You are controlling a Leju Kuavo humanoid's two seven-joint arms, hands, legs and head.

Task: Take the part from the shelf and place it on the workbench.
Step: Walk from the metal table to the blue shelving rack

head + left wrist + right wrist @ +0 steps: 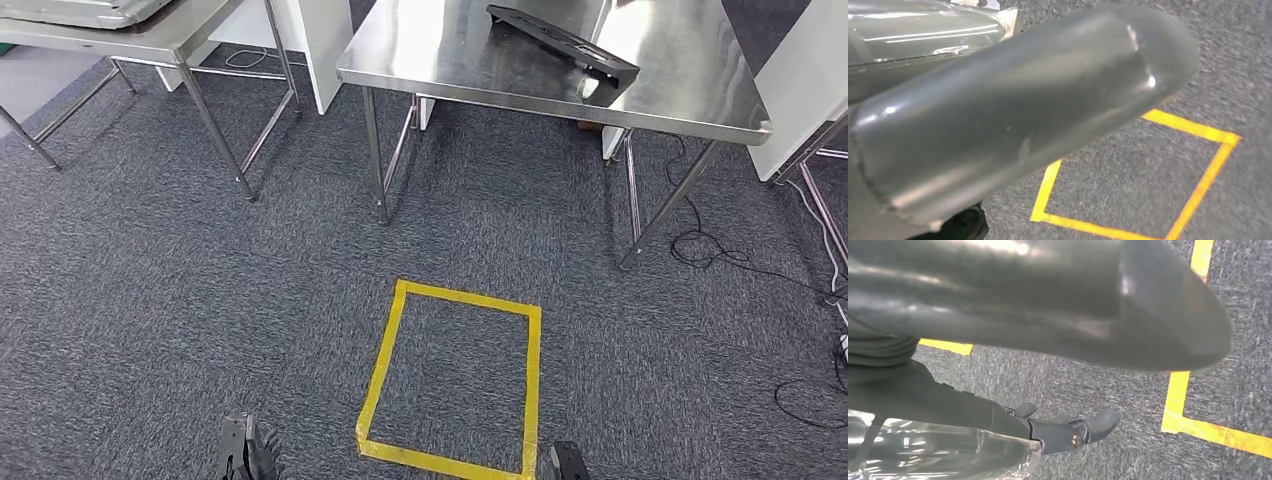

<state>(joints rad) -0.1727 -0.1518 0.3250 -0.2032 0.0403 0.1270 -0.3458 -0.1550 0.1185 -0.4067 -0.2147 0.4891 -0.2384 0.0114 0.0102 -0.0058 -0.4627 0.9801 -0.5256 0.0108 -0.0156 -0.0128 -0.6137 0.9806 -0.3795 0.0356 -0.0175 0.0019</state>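
Both arms hang low over grey carpet, the left hand (pixel 245 450) and right hand (pixel 566 462) at either side of a yellow tape square (pixel 452 380). The right hand's dark fingers (pixel 1083 429) lie loosely apart, holding nothing; whether the left fingers are apart or together cannot be told. The black part (pixel 562 40) lies on the steel tabletop (pixel 690 95) ahead.

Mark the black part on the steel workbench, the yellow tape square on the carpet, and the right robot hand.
black part (pixel 565 42), head view, middle of its long top face.
yellow tape square (pixel 385 367), head view, left strip.
right robot hand (pixel 1068 432), right wrist view, dark fingers over carpet.
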